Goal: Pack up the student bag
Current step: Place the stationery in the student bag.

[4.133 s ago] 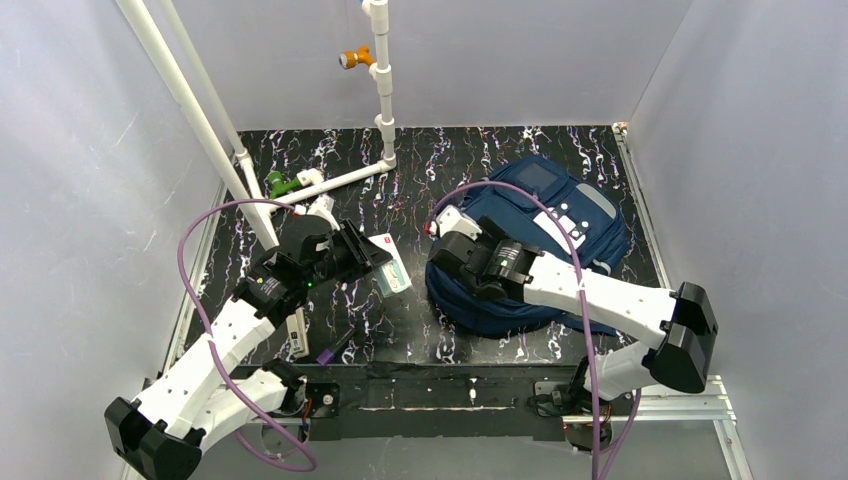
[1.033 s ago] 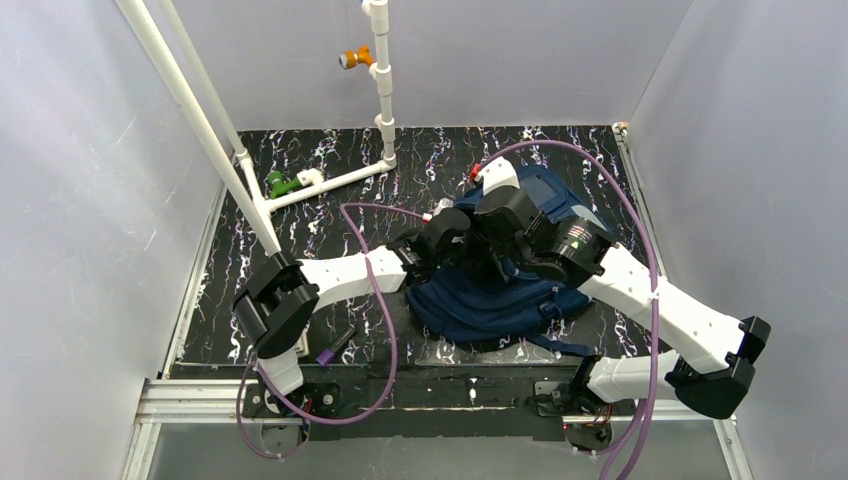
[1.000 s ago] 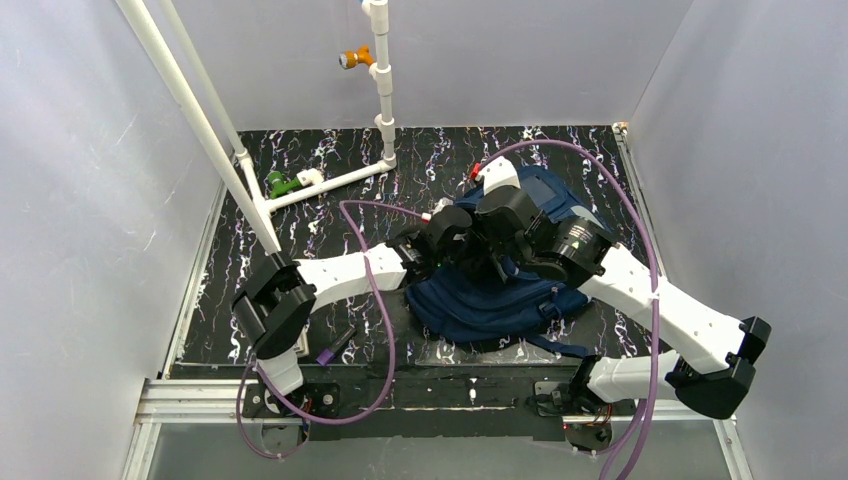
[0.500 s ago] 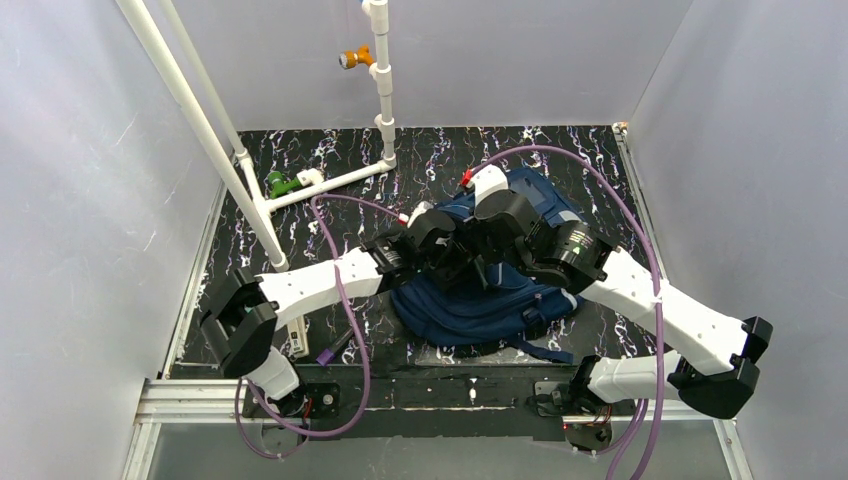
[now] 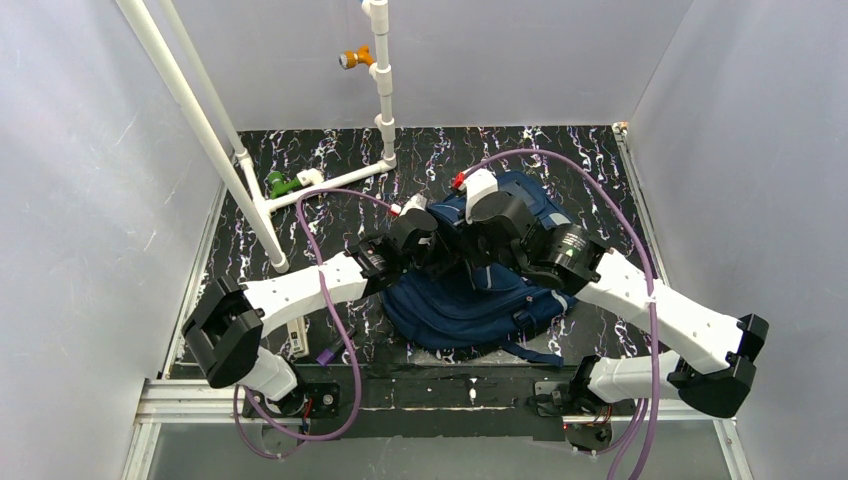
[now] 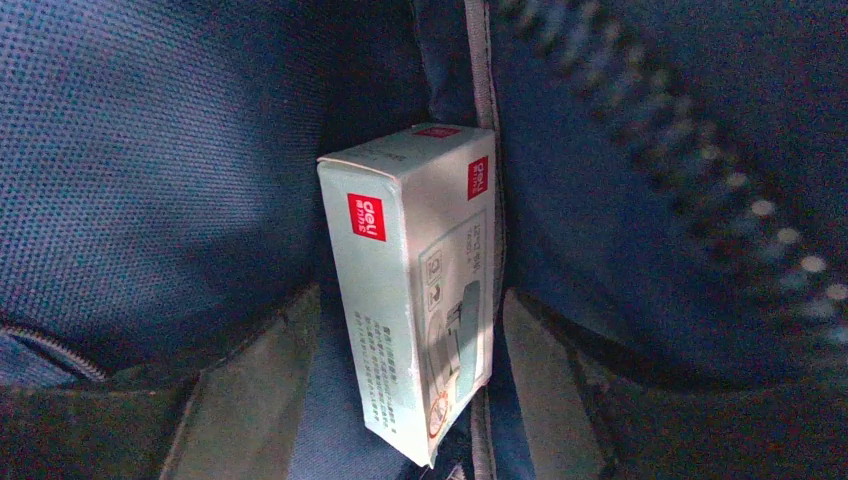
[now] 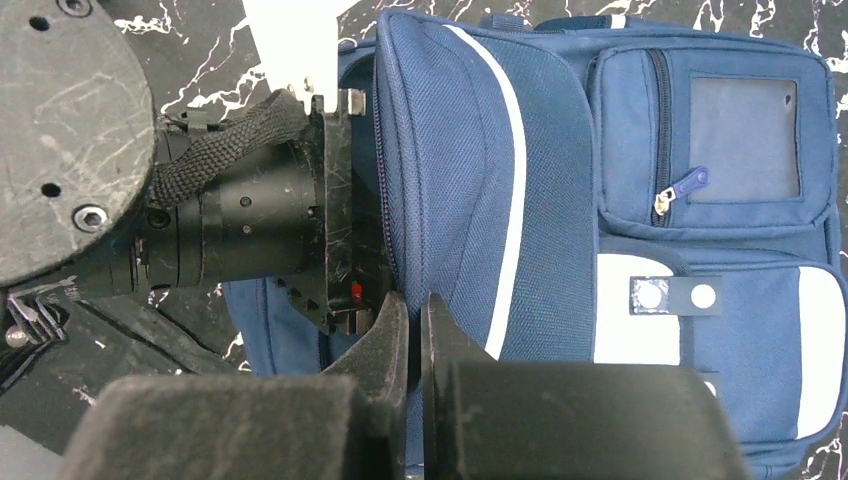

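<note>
The student bag (image 5: 470, 310), navy with white stripes and a grey patch pocket, lies at mid-table. My left arm (image 5: 330, 280) reaches into its opening from the left. Inside the bag (image 6: 150, 180), a pale green box (image 6: 420, 280) with red logos stands on end between the spread fingers (image 6: 250, 400) of my left gripper (image 6: 412, 295). That gripper is open, with blue lining showing between the left finger and the box. My right gripper (image 7: 415, 300) is shut on the edge of the bag's flap (image 7: 450, 150), holding the opening up beside the left wrist (image 7: 250, 220).
A white pipe frame (image 5: 330, 180) with a green fitting (image 5: 278, 184) crosses the back left, and an orange fitting (image 5: 352, 58) hangs on the upright pipe. A small white item (image 5: 297, 335) and a purple-tipped black item (image 5: 335, 348) lie near the front left edge. Grey walls close in on three sides.
Four seconds ago the left gripper held the box outside the bag; now the box is inside. Over the last second both arms and the bag have shifted left.
</note>
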You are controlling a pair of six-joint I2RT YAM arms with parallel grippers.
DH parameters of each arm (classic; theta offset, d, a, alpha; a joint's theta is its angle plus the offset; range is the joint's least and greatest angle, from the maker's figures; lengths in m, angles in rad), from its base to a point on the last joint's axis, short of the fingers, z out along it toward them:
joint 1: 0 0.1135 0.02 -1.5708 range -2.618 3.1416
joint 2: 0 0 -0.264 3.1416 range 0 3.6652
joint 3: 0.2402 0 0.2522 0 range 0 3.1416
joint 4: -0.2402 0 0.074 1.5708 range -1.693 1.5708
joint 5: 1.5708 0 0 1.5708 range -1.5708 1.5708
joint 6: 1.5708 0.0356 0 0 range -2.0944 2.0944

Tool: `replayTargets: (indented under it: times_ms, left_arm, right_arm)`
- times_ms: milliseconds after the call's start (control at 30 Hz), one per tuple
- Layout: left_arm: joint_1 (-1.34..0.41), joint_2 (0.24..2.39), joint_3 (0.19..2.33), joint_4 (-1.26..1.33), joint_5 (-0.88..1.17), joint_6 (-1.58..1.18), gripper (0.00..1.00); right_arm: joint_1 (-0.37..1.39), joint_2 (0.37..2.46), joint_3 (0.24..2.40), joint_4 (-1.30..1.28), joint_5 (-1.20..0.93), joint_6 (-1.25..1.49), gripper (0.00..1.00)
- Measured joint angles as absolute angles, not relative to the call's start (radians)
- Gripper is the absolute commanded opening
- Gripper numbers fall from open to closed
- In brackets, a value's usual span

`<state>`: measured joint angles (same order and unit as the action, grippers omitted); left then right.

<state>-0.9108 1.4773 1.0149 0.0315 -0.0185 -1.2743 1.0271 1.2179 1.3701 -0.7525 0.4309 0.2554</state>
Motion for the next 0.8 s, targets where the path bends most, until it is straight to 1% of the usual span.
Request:
replayTargets:
  times_ms: [100, 233, 300, 333, 367, 433, 467, 567, 600, 667, 700, 733, 767, 800]
  left_arm:
    - [-0.901, 1.477, 1.005, 0.046, -0.009, -1.269, 0.63]
    - [-0.899, 1.477, 0.994, 0.071, 0.004, -1.256, 0.63]
    - [-0.899, 1.473, 0.987, 0.089, 0.013, -1.257, 0.75]
    - [-0.899, 1.470, 0.982, 0.090, 0.015, -1.252, 0.79]
    - [-0.897, 1.460, 0.968, 0.088, 0.038, -1.248, 0.81]
    - [-0.893, 1.443, 0.952, 0.081, 0.082, -1.242, 0.82]
    - [-0.892, 1.442, 0.952, 0.082, 0.097, -1.242, 0.78]
    - [-0.884, 1.441, 0.952, 0.080, 0.134, -1.244, 0.58]
    - [-0.883, 1.441, 0.949, 0.082, 0.140, -1.246, 0.55]
    - [-0.878, 1.437, 0.930, 0.098, 0.147, -1.239, 0.55]
    - [-0.877, 1.428, 0.918, 0.105, 0.150, -1.230, 0.61]
    - [-0.875, 1.415, 0.909, 0.109, 0.155, -1.216, 0.72]
    - [-0.872, 1.401, 0.907, 0.106, 0.163, -1.195, 0.90]
    - [-0.870, 1.386, 0.907, 0.112, 0.173, -1.171, 0.97]
  right_arm:
    - [1.029, 1.204, 1.322, -0.693, 0.436, 0.251, 0.01]
    - [1.026, 1.133, 1.232, -0.604, 0.426, 0.266, 0.01]
    - [1.017, 1.095, 1.202, -0.577, 0.405, 0.282, 0.01]
    - [1.011, 1.077, 1.188, -0.563, 0.395, 0.287, 0.01]
    - [0.997, 1.061, 1.184, -0.565, 0.422, 0.282, 0.01]
    - [0.958, 1.040, 1.181, -0.567, 0.427, 0.284, 0.01]
    - [0.954, 1.035, 1.181, -0.567, 0.426, 0.284, 0.01]
    - [0.951, 1.048, 1.187, -0.575, 0.431, 0.279, 0.01]
    - [0.951, 1.067, 1.204, -0.588, 0.441, 0.277, 0.01]
    - [0.950, 1.114, 1.247, -0.610, 0.480, 0.271, 0.01]
    - [0.948, 1.130, 1.258, -0.617, 0.498, 0.270, 0.01]
    - [0.945, 1.143, 1.266, -0.625, 0.518, 0.269, 0.01]
    - [0.943, 1.151, 1.268, -0.628, 0.532, 0.266, 0.01]
    - [0.942, 1.153, 1.268, -0.631, 0.542, 0.265, 0.01]
